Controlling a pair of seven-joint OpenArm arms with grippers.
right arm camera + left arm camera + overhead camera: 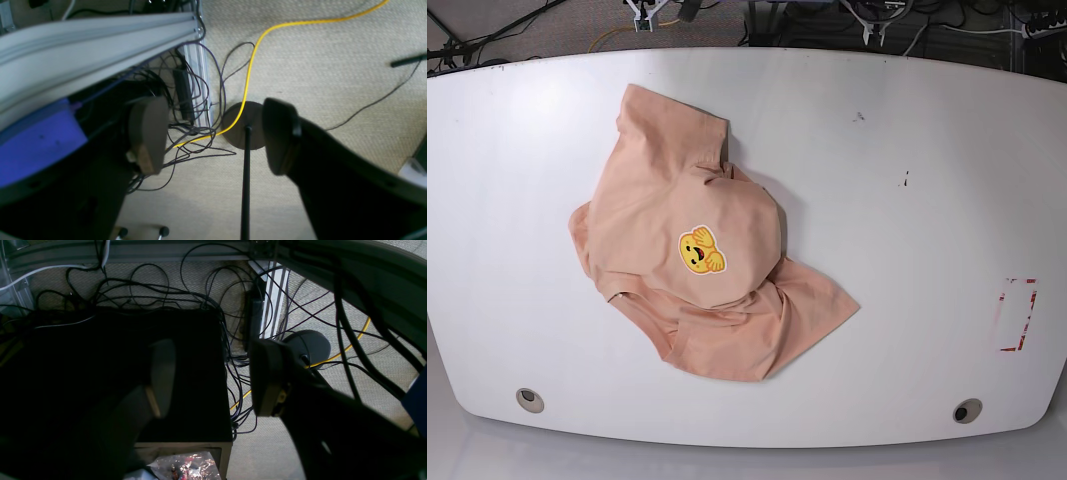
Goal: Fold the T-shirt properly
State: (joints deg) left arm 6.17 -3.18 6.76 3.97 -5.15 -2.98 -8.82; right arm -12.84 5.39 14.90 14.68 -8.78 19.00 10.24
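we see nothing folded yet: the t-shirt lies crumpled toward the desk's left edge. our left gripper and right gripper hang spread, empty, off the desk.

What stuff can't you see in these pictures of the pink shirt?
- The T-shirt: crumpled, its own folds hide the collar and parts of the sleeves in the base view.
- Both arms: mostly outside the base view.
- Left gripper and right gripper: open over floor cables; the wrist views show no table or shirt.
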